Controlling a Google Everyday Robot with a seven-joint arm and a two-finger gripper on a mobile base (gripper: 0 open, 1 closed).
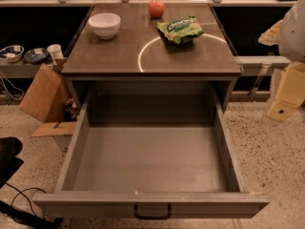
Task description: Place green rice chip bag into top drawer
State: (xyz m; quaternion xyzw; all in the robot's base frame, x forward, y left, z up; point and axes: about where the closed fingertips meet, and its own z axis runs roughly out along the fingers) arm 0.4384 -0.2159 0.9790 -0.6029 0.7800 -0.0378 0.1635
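The green rice chip bag (180, 30) lies on the cabinet top (119, 56), right of the middle, with its white lettering facing up. The top drawer (150, 163) is pulled wide open below the cabinet top, its flat grey bottom bare, and a small black handle (152, 212) sits on its front panel. My gripper (286, 97) shows as pale arm parts at the right edge of the view, beside the cabinet. It is well to the right of the bag, above the bag's height, and holds nothing that I can see.
A white bowl (105, 25) stands at the cabinet top's left and a red apple (156, 8) at its back. A cardboard box (44, 94) and small dishes (19, 54) sit on the left. Black cables (19, 199) lie on the speckled floor.
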